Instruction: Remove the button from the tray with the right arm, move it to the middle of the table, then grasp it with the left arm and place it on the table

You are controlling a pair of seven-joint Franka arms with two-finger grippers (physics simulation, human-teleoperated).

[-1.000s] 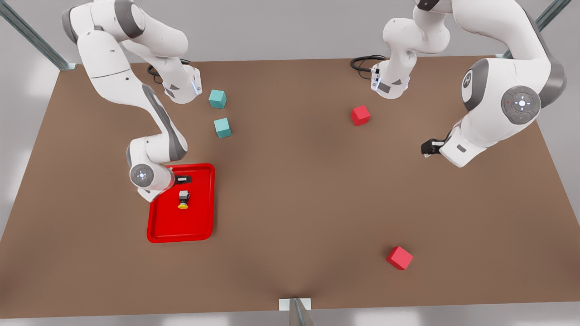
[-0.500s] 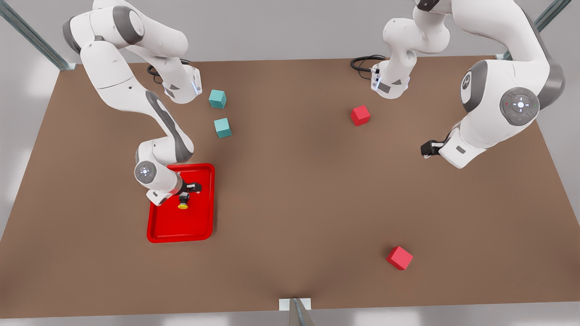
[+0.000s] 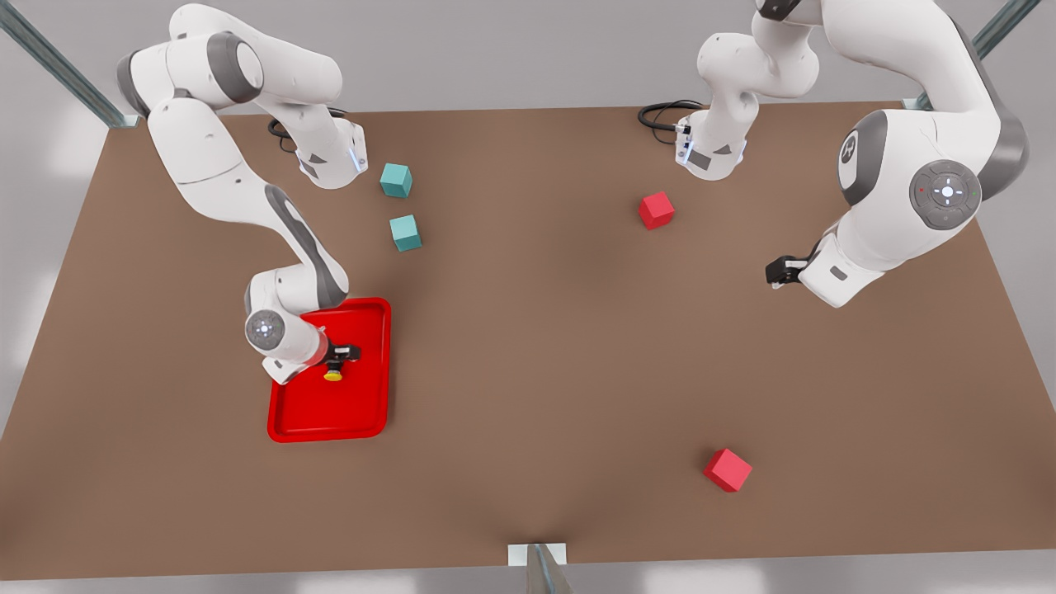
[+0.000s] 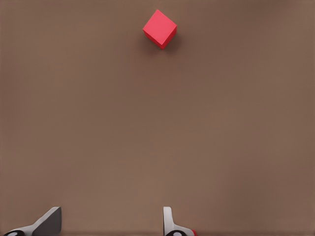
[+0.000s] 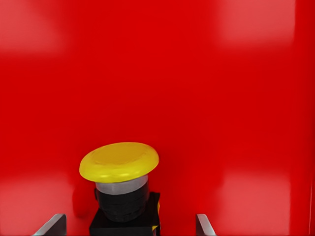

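Brown table (image 3: 528,396), grey wall behind (image 3: 511,49)

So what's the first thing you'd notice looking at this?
The shiny red tray near the front view's left, with a tiny yellow-capped button lying inside. The right pincer is down over the button, fingers open on either side. The left pincer waits, open, above the brown table.

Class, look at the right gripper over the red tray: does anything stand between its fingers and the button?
Nothing visible does. The right gripper hangs over the tray, and in its wrist view the open fingers flank the button with only bare tray floor in the gaps. The left gripper waits apart.
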